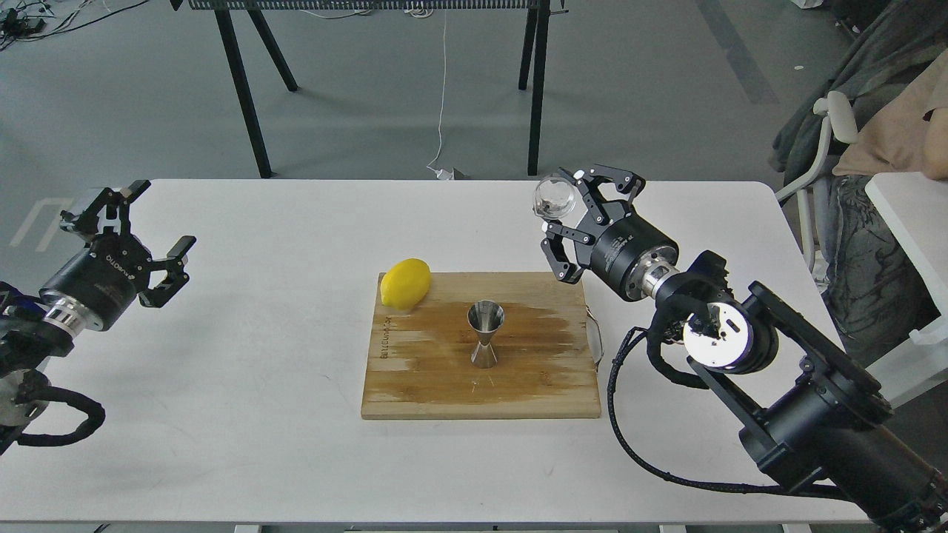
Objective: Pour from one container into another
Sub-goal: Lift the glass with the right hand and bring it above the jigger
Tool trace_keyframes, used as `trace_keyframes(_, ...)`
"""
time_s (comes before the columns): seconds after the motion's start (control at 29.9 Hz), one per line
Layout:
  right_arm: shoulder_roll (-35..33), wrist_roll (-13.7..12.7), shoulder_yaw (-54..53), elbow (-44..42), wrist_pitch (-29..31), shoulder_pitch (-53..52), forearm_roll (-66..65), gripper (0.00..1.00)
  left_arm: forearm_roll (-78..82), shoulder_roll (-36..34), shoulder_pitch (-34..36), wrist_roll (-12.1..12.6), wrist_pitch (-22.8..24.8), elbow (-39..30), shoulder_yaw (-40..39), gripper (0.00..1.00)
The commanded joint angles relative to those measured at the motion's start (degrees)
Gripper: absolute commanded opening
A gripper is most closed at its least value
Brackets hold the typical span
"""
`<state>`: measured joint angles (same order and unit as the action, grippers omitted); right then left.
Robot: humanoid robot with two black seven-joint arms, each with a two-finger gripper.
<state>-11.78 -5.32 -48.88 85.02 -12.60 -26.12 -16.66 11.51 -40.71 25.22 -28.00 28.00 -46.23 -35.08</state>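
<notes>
The steel hourglass jigger (485, 334) stands upright in the middle of the wooden cutting board (533, 389). The small clear glass cup (554, 198) is held in the air above the table's far side, up and to the right of the jigger, with my right gripper (569, 207) shut on it. The cup looks tipped, with its round opening facing the camera. Far to the left, my left gripper (152, 233) hovers over the table's left edge, open with nothing between its fingers.
A yellow lemon (405, 283) rests on the board's far left corner. The board has a metal handle (595, 337) on its right side. A black-legged rack (533, 89) stands behind the white table (259, 414), and a chair with clothes (852, 148) sits at the right.
</notes>
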Motion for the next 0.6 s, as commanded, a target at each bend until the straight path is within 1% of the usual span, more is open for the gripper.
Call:
trace_keyframes(0.0,0.0,0.0,4.0,0.6,0.3,-0.4,-5.7,0.34,0.0,0.0,0.0,0.0,0.0,0.0,0.0,0.99)
trace_keyframes(0.17,-0.1,0.0,7.0,0.7,0.2,-0.6,-10.9,0.34,0.0,0.0,0.0,0.0,0.0,0.0,0.0,0.99)
trace_keyframes(0.37,-0.4,0.0,7.7,0.6,0.3,-0.9,-13.7,0.34,0.1,0.0,0.0,0.0,0.0,0.0,0.0,0.99)
trace_keyframes(0.57,-0.7,0.0,10.6,0.6,0.3,-1.6,-15.8,0.34,0.0,0.0,0.0,0.0,0.0,0.0,0.0,0.99)
